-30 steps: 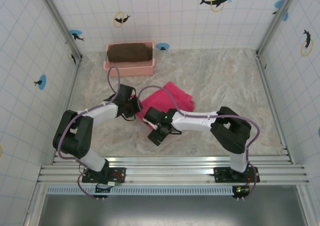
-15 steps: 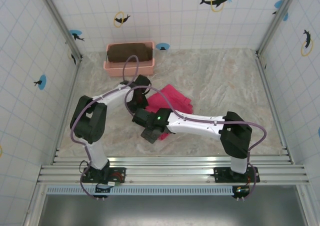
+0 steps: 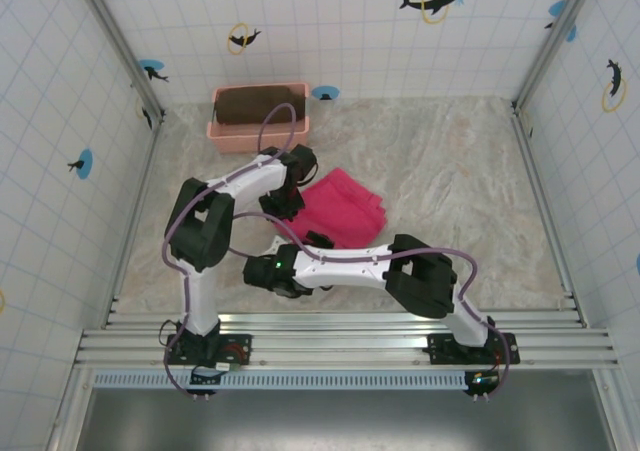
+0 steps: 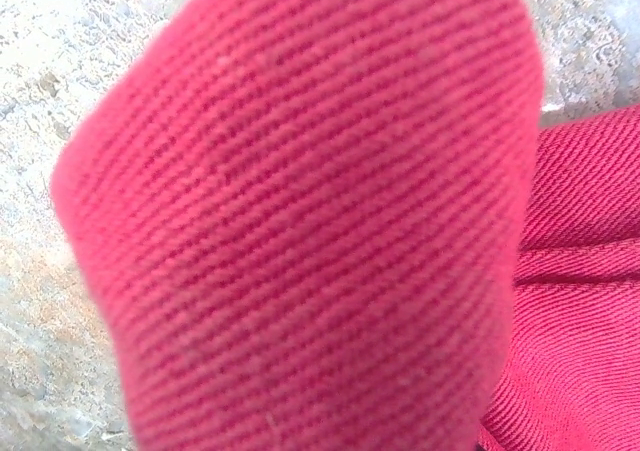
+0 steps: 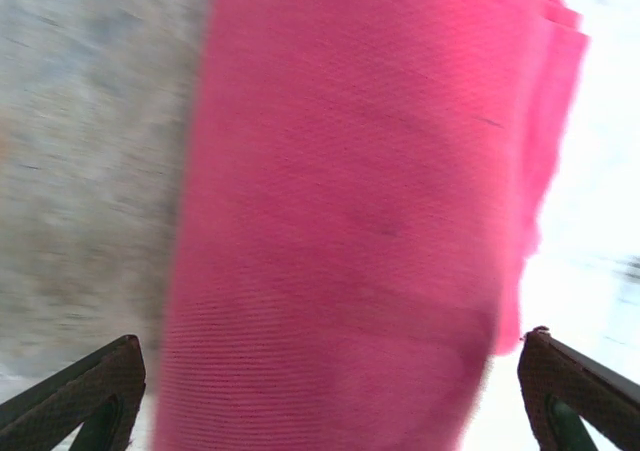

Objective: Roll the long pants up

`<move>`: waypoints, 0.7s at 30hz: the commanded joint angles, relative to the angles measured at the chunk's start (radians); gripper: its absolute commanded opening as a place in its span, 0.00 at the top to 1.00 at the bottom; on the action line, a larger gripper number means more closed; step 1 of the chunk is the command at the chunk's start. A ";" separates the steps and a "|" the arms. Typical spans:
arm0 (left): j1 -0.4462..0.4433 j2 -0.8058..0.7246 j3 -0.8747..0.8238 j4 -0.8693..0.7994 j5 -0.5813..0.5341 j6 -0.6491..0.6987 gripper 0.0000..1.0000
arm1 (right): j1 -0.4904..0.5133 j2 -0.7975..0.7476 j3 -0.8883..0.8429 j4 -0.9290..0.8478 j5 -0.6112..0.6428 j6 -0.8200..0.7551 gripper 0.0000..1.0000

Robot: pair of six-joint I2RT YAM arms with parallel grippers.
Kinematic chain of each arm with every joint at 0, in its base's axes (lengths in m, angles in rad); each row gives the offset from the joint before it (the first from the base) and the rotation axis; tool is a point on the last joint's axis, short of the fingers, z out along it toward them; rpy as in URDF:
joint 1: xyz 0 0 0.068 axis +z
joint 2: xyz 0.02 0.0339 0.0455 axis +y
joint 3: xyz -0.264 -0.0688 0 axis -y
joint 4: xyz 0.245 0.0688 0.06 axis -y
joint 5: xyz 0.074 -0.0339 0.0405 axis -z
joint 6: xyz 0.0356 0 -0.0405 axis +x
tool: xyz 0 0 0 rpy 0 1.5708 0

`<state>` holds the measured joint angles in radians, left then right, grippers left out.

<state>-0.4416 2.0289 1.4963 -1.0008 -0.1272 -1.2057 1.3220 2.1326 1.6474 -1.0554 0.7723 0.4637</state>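
Item: long pants (image 3: pixel 345 203), bright magenta-pink, plain woven fabric. Location: on the tabletop (image 3: pixel 450 171), left of its centre, gathered into a compact folded bundle. The right edge of the bundle shows stacked layers

Left gripper (image 3: pixel 288 203): set at the left edge of the pants, with the arm arching over from the left base. In the left wrist view a rounded lobe of pink fabric (image 4: pixel 300 221) sits right against the lens, with more of the pants lower right and speckled tabletop at the left and top right. It is clenched on the pants

Right gripper (image 5: pixel 330 341): released, its two dark fingers (image 5: pixel 95 391) spread wide at the bottom corners of the right wrist view. A broad band of the pants runs up between them. From above, the right forearm lies across the near tabletop, reaching left towards the near edge of the bundle

Other holdings: pale pink basket (image 3: pixel 215 129) at the far left of the tabletop, well apart from the pants, holding a dark brown folded cloth (image 3: pixel 260 103)
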 commanded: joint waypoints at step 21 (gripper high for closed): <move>-0.011 0.077 -0.047 -0.145 0.038 -0.077 1.00 | 0.022 0.232 -0.013 -0.016 -0.115 0.159 0.19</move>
<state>-0.4473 2.0380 1.5082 -1.0393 -0.1318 -1.2617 1.3441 2.2536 1.6577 -1.0782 0.7700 0.5747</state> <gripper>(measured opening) 0.207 0.832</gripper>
